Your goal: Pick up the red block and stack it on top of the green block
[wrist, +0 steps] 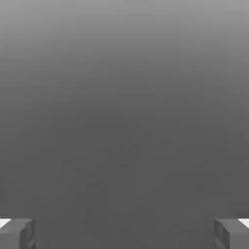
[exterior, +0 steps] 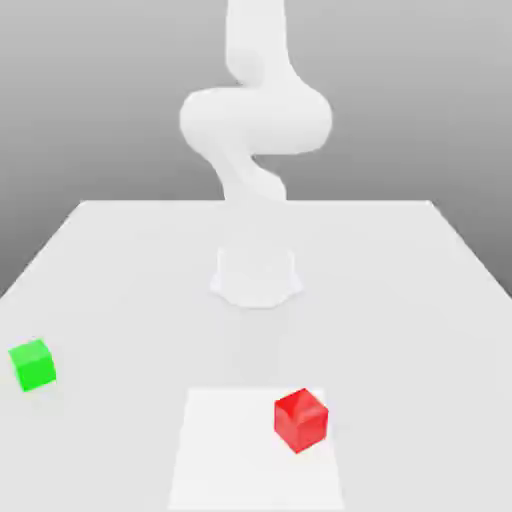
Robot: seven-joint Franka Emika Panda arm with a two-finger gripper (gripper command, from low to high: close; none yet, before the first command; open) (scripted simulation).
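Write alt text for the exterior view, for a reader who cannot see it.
A red block sits on a pale square patch at the near edge of a white table, and a green block sits apart from it toward the exterior view's left. A white robot arm rises from its base behind them.

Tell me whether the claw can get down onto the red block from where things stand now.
Probably yes. The red block sits alone on the table, with nothing on or against it; the green block lies well apart, toward the exterior view's left. The claw is open with nothing between its fingers.
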